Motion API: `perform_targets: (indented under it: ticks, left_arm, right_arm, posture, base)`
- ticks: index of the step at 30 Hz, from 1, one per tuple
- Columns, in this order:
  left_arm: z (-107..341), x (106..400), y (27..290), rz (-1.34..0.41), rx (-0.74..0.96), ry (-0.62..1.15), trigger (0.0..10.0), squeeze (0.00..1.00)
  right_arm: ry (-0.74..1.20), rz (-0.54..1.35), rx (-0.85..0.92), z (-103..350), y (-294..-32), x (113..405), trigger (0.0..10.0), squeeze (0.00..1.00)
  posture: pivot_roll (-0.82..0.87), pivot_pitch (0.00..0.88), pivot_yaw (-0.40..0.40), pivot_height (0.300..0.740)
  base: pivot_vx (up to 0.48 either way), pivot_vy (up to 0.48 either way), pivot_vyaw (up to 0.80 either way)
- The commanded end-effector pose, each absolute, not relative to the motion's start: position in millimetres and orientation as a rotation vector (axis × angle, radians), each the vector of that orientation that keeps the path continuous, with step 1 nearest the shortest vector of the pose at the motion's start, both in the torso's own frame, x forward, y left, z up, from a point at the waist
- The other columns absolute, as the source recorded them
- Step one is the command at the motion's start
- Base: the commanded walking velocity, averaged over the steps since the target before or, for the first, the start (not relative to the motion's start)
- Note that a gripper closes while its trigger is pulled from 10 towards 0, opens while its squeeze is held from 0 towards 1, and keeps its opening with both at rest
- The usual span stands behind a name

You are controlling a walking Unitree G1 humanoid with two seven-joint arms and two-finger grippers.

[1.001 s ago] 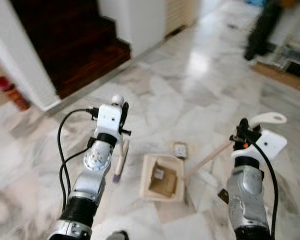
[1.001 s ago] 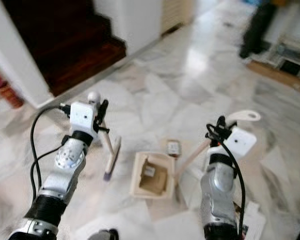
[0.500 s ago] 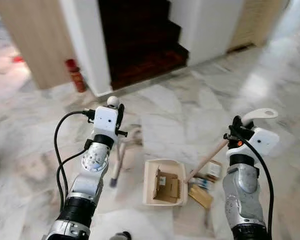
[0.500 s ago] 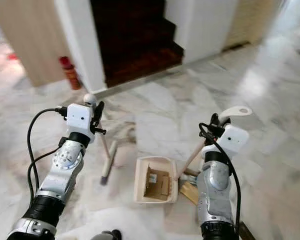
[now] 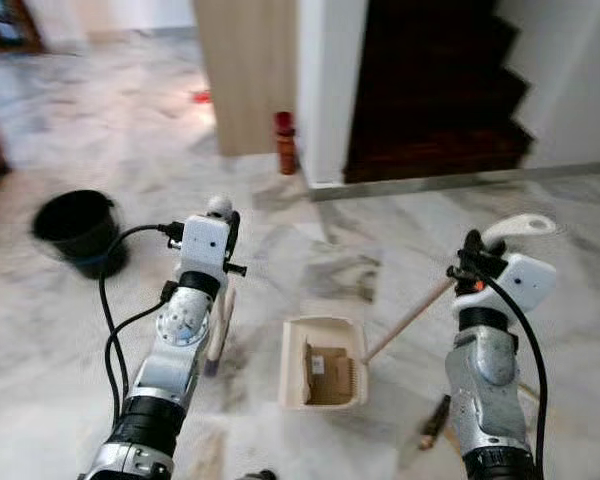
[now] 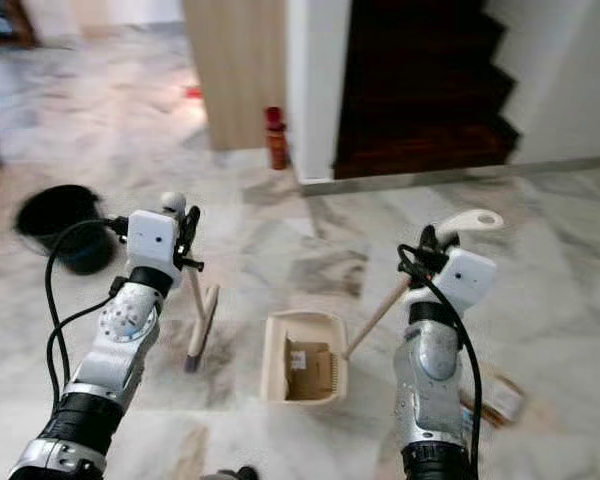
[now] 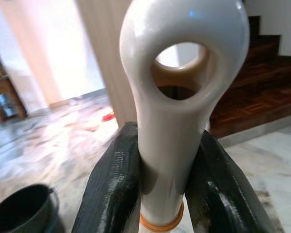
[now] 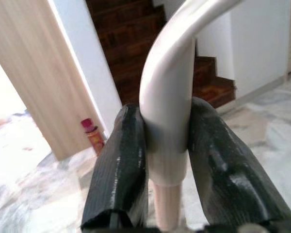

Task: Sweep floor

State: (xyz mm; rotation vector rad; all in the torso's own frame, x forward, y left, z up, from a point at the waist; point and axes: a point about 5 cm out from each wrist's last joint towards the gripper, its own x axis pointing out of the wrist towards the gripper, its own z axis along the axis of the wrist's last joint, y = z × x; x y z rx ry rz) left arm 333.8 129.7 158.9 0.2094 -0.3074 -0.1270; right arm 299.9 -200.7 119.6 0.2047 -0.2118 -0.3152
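Now my left gripper (image 7: 162, 187) clamps the light, stiff cream plastic broom handle (image 7: 177, 121) near its loop; my right gripper (image 8: 167, 160) grips the slippery cream dustpan handle (image 8: 167, 97), its pan hanging below.

Marble floor (image 5: 400, 240) meets dark wooden stairs (image 5: 435, 90).

Both silver arms reach forward and down, forearms raised, wrists bent so the jaws point forward. The left gripper (image 7: 162, 179) is clamped on the broom handle (image 7: 177, 97), its looped end standing clear above the two black fingers (image 7: 111, 184). The right gripper (image 8: 167, 155) is clamped on the dustpan handle (image 8: 169, 92), whose curved top rises past the fingertips.
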Motion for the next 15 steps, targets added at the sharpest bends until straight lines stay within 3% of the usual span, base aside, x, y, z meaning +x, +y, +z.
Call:
perform_targets:
  ticks: [1,12,15]
  left_arm:
    - [171.8,333.6,127.9,-0.131,0.207,-0.370,10.0,0.00]
    - [170.9,333.2,130.4,-0.115,0.198,-0.359,10.0,0.00]
    - [170.9,333.2,131.4,-0.112,0.196,-0.357,10.0,0.00]
  right_arm:
    - [-0.284,-0.298,0.210,136.4,-198.8,304.0,10.0,0.00]
    - [-0.279,-0.299,0.220,136.4,-200.3,304.3,10.0,0.00]
    - [-0.275,-0.296,0.222,135.7,-199.0,304.4,10.0,0.00]
  posture:
    - [0.07,0.042,-0.034,0.740]
    - [0.08,0.069,-0.038,0.740]
    - [0.08,0.075,-0.039,0.740]
  base:
    - [0.000,0.000,0.00]
    - [0.000,0.000,0.00]
    - [0.000,0.293,0.00]
